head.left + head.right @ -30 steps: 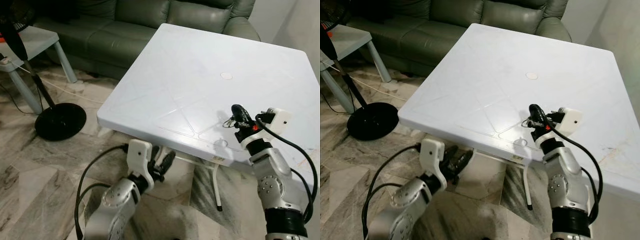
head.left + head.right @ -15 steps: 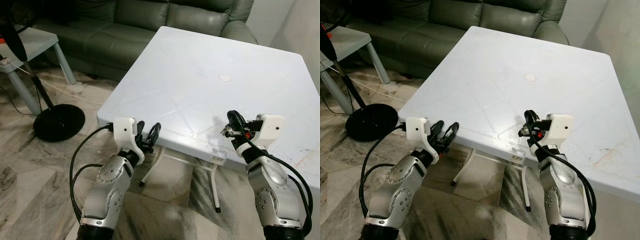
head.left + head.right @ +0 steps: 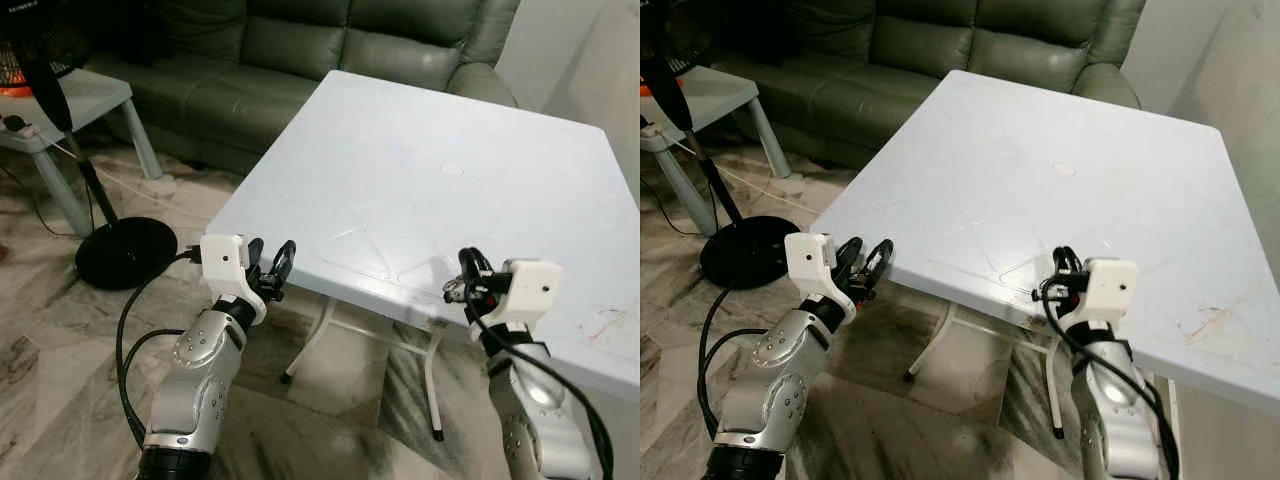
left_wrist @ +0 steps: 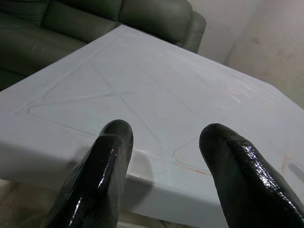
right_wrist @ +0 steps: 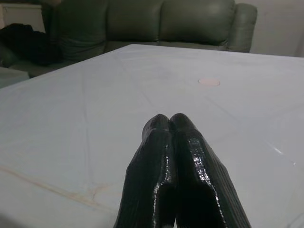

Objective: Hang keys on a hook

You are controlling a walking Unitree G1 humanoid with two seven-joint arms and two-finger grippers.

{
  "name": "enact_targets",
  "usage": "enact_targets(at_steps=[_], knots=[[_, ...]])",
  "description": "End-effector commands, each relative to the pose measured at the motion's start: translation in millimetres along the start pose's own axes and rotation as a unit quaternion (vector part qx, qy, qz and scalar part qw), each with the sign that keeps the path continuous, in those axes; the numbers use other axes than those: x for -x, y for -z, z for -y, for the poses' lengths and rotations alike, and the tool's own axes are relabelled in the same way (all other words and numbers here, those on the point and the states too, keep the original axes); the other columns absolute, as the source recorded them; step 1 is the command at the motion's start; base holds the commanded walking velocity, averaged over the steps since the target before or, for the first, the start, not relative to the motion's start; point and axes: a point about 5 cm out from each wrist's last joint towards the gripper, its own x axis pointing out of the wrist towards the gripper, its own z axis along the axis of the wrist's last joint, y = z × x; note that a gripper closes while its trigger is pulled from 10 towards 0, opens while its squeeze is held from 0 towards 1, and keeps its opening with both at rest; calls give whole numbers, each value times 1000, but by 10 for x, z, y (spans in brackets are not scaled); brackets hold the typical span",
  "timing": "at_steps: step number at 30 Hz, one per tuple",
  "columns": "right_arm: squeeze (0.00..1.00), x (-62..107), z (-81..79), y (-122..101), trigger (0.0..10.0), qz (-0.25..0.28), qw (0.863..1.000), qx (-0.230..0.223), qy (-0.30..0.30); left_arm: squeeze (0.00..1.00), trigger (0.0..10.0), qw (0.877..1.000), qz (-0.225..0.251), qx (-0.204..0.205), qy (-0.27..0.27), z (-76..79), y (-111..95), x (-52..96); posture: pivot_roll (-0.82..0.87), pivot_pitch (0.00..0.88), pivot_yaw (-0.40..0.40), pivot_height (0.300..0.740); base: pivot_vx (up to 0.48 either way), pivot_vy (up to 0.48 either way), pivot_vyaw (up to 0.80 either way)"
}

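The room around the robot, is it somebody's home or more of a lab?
Most likely a home living room: a dark green leather sofa stands behind a white plastic table, a standing fan's round base rests on the marble-patterned floor, and a small side table stands nearby.

Table (image 3: 420, 170): white, faint scuff lines and a reddish smear near one edge. Sofa (image 3: 330, 50): dark green leather. Floor (image 3: 60, 330): grey-and-white veined marble. Fan base (image 3: 125, 252): black. Side table (image 3: 85, 95): pale blue-grey. Both arms silver with white wrist housings, glossy black fingers (image 4: 99, 175).
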Motion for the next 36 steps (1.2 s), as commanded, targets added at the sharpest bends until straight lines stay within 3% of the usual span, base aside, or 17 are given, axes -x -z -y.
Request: enact_targets(at_steps=[1,6,16,22,36], knots=[[0,14,-11,-9,10000,4,1000,13,4,0,10000,1000,-4,11,-12,-43,34,9,-5,68,-61,740,0,0,0],[0,-3,-43,37,10000,-4,999,31,6,0,10000,999,-8,17,-26,-137,41,-10,-1,54,-48,740,0,0,0],[0,-34,-83,73,10000,-12,999,33,6,0,10000,999,-8,23,-37,-224,24,-50,0,32,-41,740,0,378,0],[0,-43,-97,96,10000,-19,999,33,8,0,10000,998,-8,31,-49,-239,34,-74,-5,20,-41,740,0,371,-761],[0,-31,-138,147,10000,-34,999,33,1,0,10000,997,-15,38,-60,-234,47,-132,-17,0,-35,740,0,0,-786]])
